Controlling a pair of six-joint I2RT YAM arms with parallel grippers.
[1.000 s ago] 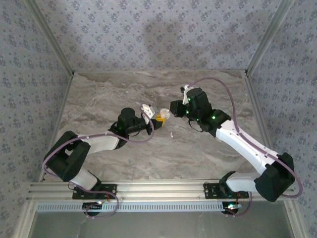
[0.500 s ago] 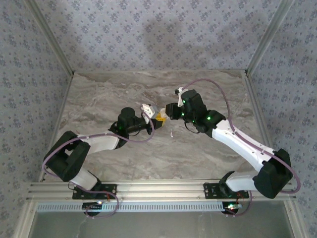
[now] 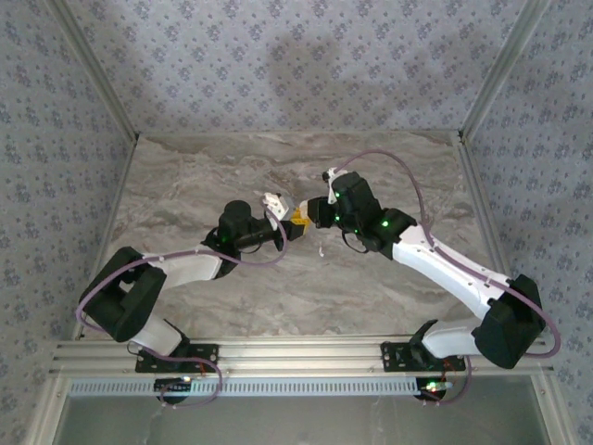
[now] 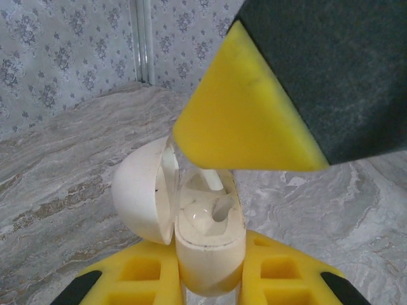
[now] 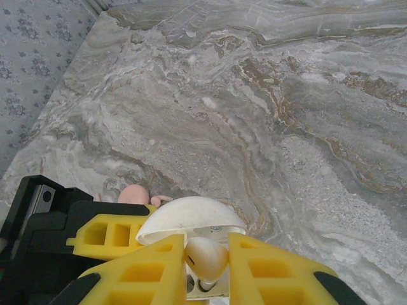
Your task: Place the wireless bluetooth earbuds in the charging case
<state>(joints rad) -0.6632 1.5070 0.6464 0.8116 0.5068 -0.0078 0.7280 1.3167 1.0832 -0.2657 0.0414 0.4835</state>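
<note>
Right pincer (image 5: 206, 251) has neared the case (image 4: 210, 241); wrist view reveals earbud (image 5: 205, 260).

I have the left arm (image 3: 185, 267) extended forward with its elbow low, left claw (image 4: 210, 273) clamped on the charging case (image 4: 210, 235). The right arm (image 3: 445, 264) folds inward at the elbow, right claw (image 5: 206, 267) pinched on an earbud (image 5: 205, 257). The right claw's fingertips sit close above the left claw's.

Two arms: left arm (image 3: 181, 269), right arm (image 3: 449, 264). Two grippers: left gripper (image 4: 213, 270), right gripper (image 5: 206, 251). One charging case (image 4: 206, 222). Two earbuds: far earbud (image 5: 205, 259) at the case, near earbud (image 3: 321, 251) loose on table (image 3: 185, 185).
</note>
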